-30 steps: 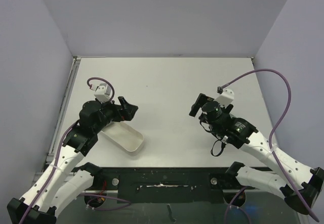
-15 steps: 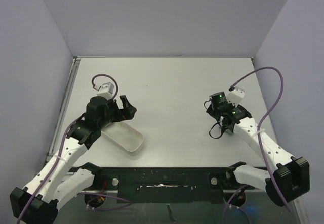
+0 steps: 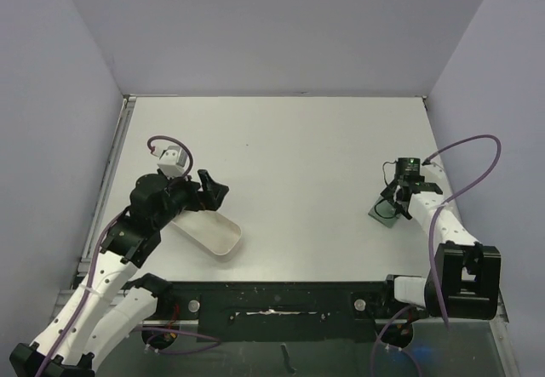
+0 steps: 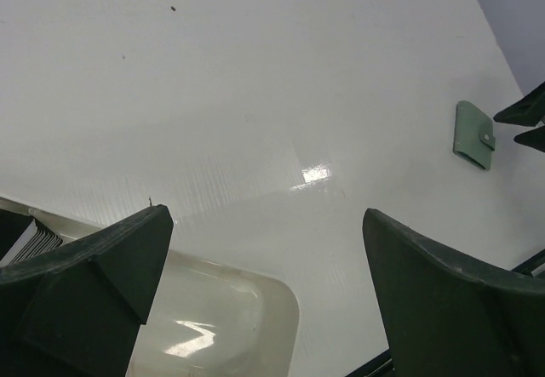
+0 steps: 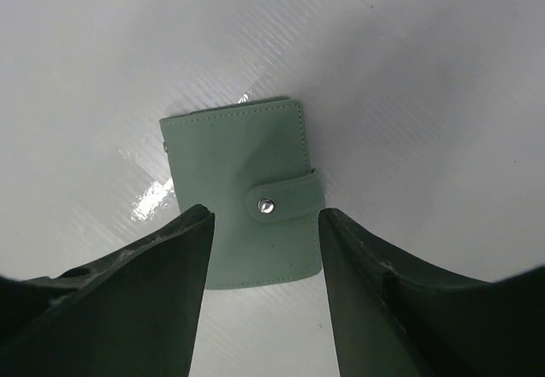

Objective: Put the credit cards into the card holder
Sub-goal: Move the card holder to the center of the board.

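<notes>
Card holder [image 5: 230, 164] is seen lying flat and shut on the white table [image 3: 298, 139], R side, toward the near edge, w/ its snap tab [image 5: 285, 200] fastened. R gripper [image 3: 393, 205] is positioned directly over it, pointed down. In the R wrist cam the jaws are shown part-spread, w/ the holder's near end framed btwn the two fingers [image 5: 128, 300]. Whether the pads are touching its surface can't be told; the holder is not seen lifted.

L gripper [image 4: 266, 217] is shown w/ jaws spread wide and nothing btwn them, tilted over the far end of the white oblong tray [image 3: 217, 237]. That tray is set on the L side of the table, close to the L arm. At the L edge of the L wrist cam, a stack of thin cards [image 4: 38, 241] is glimpsed inside the tray. Only its edges are seen, and it is partly hidden by the L finger. Tray and card holder are set well apart.
</notes>
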{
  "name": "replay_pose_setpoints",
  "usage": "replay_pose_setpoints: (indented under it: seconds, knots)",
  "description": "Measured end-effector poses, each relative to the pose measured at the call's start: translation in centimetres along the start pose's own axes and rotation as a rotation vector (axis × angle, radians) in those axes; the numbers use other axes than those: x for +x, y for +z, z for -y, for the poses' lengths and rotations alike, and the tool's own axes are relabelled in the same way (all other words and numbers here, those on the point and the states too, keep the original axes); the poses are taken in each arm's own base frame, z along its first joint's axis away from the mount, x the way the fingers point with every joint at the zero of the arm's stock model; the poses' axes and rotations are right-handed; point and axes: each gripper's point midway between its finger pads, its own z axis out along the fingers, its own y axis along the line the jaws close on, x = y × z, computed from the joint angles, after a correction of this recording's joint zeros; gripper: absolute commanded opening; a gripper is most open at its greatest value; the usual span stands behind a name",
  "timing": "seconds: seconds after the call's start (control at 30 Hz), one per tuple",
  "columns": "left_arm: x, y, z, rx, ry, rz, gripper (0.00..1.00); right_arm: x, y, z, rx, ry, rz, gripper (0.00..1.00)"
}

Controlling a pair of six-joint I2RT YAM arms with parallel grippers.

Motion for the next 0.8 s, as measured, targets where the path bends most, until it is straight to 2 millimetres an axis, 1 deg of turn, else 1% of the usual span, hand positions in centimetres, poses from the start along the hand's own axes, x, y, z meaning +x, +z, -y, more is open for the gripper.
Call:
replay_pose_setpoints:
  seconds: [0.1,0.2,0.33,0.43,0.53,0.6,0.8]
  knots:
    - [-0.2,-0.3,0.3,0.024,0.023,0.014,0.97,0.3,1.4,0.0,-0.001,-0.015,-0.031,0.52]
    - [-0.1,-0.2,0.2,0.025,0.039,0.01,0.96,0.4,2.5,-0.3,-0.018,-0.036,-0.053,0.52]
    - [0.2,-0.1,0.1,0.023,0.05,0.004,0.95,1.0,3.6,-1.1,-0.062,-0.084,-0.087,0.52]
    - [0.2,-0.1,0.1,0.026,0.06,0.003,0.94,1.5,4.0,-1.4,-0.085,-0.126,-0.105,0.51]
    - [0.3,-0.1,0.2,0.037,0.07,-0.001,0.93,1.6,4.0,-1.9,-0.107,-0.174,-0.101,0.5]
    - [0.3,-0.2,0.2,0.042,0.077,-0.003,0.92,2.0,3.7,-2.7,-0.13,-0.223,-0.097,0.5]
    - [0.7,-0.3,0.4,0.06,0.092,-0.008,0.91,4.9,2.1,-6.4,-0.211,-0.394,-0.097,0.47]
